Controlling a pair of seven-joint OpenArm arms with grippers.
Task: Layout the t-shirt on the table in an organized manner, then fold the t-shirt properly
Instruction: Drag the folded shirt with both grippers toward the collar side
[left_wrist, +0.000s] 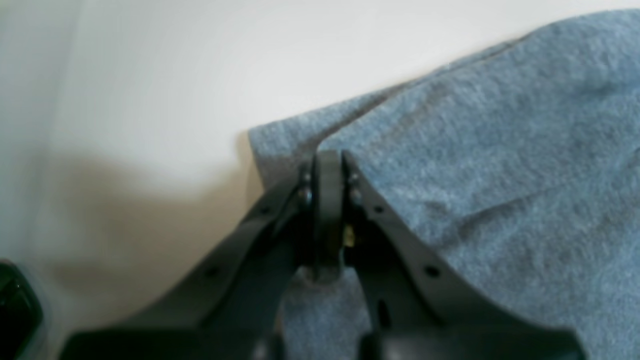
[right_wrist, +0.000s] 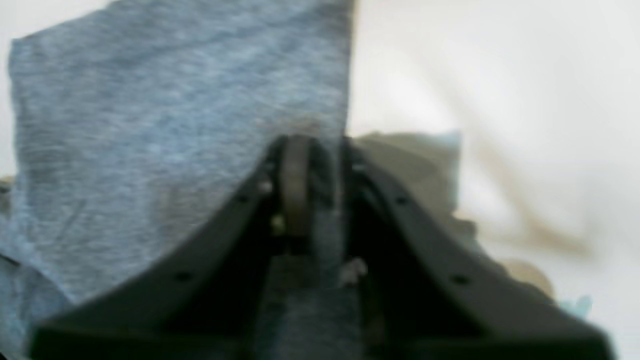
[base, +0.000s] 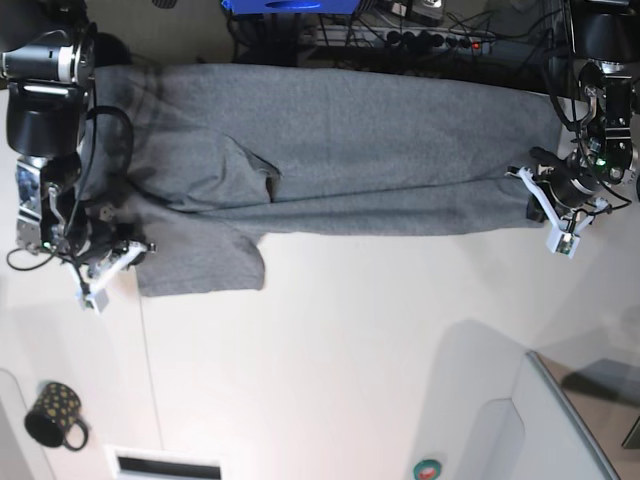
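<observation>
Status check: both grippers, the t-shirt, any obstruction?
Left gripper shut on t-shirt corner. Right gripper closing on shirt edge. Shirt stretched across table. Mug well clear.

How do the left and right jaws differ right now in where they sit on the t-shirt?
In the base view the left gripper sits at the far right end of the t-shirt, at the long folded edge; the right gripper sits at the left end, by the sleeve flap. The left wrist view is sharp, the right wrist view blurred. Shared: both sets of jaws are at the grey cloth over the white table.
</observation>
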